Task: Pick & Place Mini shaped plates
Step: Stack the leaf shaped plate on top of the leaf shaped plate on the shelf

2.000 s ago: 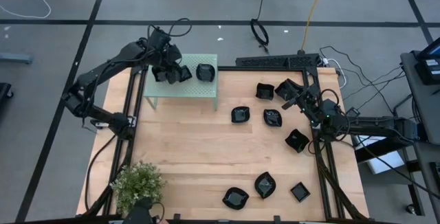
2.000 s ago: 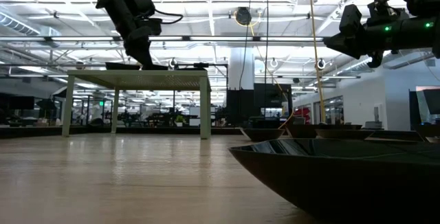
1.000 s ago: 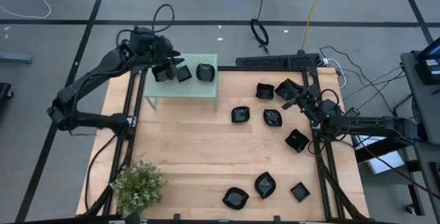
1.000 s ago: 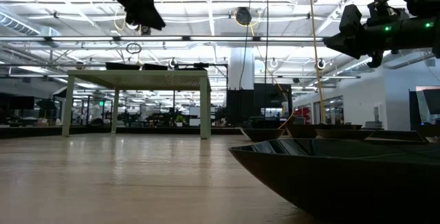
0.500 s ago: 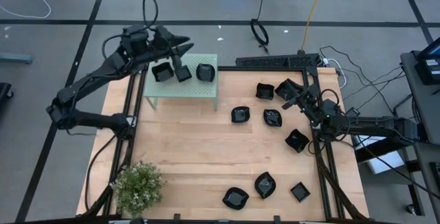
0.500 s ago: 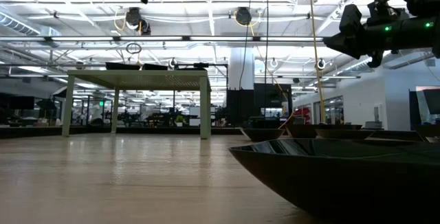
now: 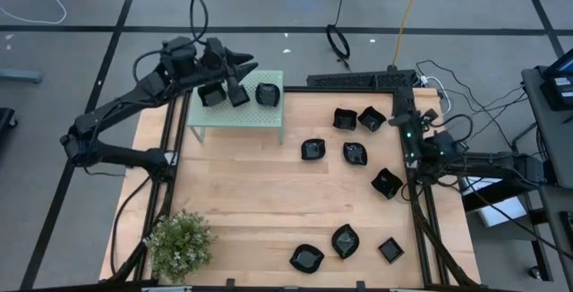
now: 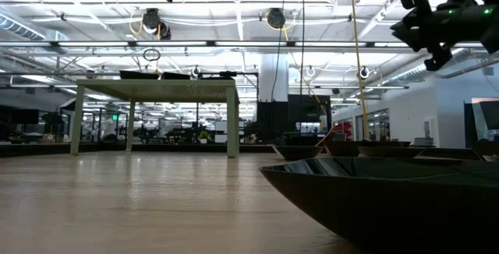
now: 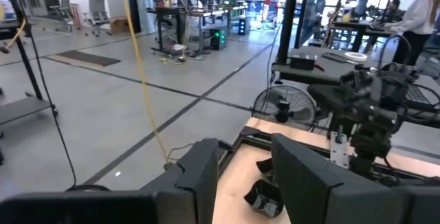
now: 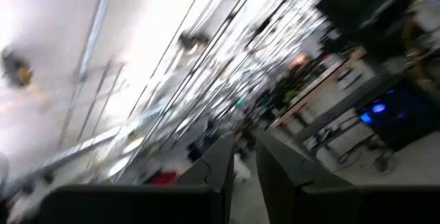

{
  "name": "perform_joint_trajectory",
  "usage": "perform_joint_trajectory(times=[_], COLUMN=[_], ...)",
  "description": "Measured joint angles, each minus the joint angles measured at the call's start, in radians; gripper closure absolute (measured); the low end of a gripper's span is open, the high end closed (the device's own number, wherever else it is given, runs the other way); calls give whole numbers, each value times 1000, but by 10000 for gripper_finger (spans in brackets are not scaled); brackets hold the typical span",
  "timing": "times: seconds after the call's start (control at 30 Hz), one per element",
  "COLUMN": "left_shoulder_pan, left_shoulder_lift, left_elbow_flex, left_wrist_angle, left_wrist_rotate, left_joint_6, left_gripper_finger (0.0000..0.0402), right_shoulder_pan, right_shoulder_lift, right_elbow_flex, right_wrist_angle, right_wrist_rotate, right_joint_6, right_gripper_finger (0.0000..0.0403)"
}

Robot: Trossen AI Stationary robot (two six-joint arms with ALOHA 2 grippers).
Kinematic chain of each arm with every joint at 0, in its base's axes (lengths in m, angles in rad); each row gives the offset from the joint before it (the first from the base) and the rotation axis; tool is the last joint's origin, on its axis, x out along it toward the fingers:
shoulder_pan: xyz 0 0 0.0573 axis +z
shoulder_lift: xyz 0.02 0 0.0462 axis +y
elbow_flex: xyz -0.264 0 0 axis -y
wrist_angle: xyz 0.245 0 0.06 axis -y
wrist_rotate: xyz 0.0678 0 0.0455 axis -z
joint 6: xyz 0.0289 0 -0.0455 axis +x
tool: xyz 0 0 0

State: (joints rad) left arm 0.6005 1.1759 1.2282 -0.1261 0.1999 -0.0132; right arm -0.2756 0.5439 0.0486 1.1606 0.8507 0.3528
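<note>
Three black mini shaped plates [image 7: 238, 95] lie on the top of the pale green stand [image 7: 235, 120] at the table's far left. My left gripper [image 7: 243, 62] hovers above them, level, pointing toward the table's right, open with nothing between its fingers [image 9: 245, 176]. Several more black plates [image 7: 355, 154] rest on the wooden table at the centre right and near the front edge. My right gripper [image 7: 405, 115] is raised at the right edge, tipped upward, its fingers a narrow gap apart [image 10: 245, 159] and holding nothing.
A potted plant [image 7: 179, 238] stands at the near left corner. A black frame [image 7: 363, 81] runs along the far right edge. One plate [image 8: 390, 199] sits right in front of the low camera. Bare wood [image 7: 242, 184] lies between stand and plates.
My left gripper has risen from the stand's top and tipped from pointing down to level, swinging toward the table's right; the plates stay on the stand. My right gripper has lifted a little and tipped and rolled upward, away from the plates beside it.
</note>
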Motion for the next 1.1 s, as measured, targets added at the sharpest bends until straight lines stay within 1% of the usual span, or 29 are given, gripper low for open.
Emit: perform_joint_trajectory(times=[0.13,0.37,0.53,0.67,0.8,0.83,0.97,1.07,1.1], left_shoulder_pan=[-13,-21,-21,-21,-21,-21,-21,-21,-21], left_shoulder_lift=[0,0,0,0,0,0,0,0,0], left_elbow_flex=[0,0,0,0,0,0,0,0,0], left_wrist_angle=[-1,-4,-5,-5,-5,-5,-5,-5,-5], left_wrist_rotate=[1,1,1,1,1,1,1,1,1], left_joint_6=[0,0,0,0,0,0,0,0,0], left_gripper_finger=[261,261,261,261,261,261,261,261,261], right_shoulder_pan=[0,0,1,-14,-24,-26,-32,-32,-32], right_shoulder_lift=[0,0,0,0,0,0,0,1,0], right_elbow_flex=[0,0,0,0,0,0,35,122,152], right_wrist_angle=[49,78,78,78,78,78,63,-16,-69], right_wrist_rotate=[70,63,63,67,58,34,-129,-226,-248], right_joint_6=[-1,4,101,104,168,167,95,1,-25], right_gripper_finger=[351,351,351,351,351,351,351,351,351])
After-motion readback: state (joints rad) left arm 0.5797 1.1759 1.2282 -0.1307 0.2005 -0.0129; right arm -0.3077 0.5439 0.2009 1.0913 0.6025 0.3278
